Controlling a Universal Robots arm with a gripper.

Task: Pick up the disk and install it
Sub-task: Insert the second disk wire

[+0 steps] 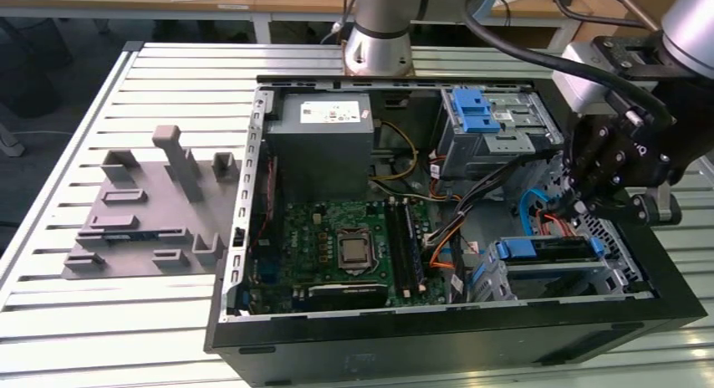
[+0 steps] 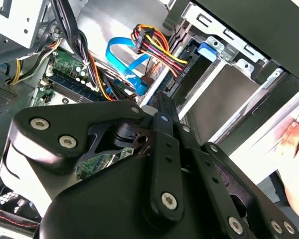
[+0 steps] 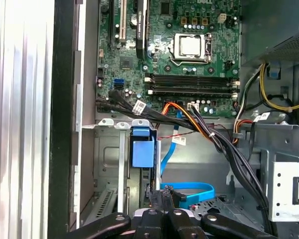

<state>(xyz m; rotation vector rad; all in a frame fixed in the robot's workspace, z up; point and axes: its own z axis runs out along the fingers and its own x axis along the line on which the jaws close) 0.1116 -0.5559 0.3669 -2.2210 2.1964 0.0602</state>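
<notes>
Disk (image 1: 549, 249) bay-seated, just below fingers (image 1: 576, 206)

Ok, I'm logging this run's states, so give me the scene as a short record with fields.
case: open tower lying on the slatted table
disk: blue-framed, sitting in the bay at the case's corner, exterior view's right
pincer: inside the case, just above the disk
fixture: grey, on the table beside the case, exterior view's left
</notes>
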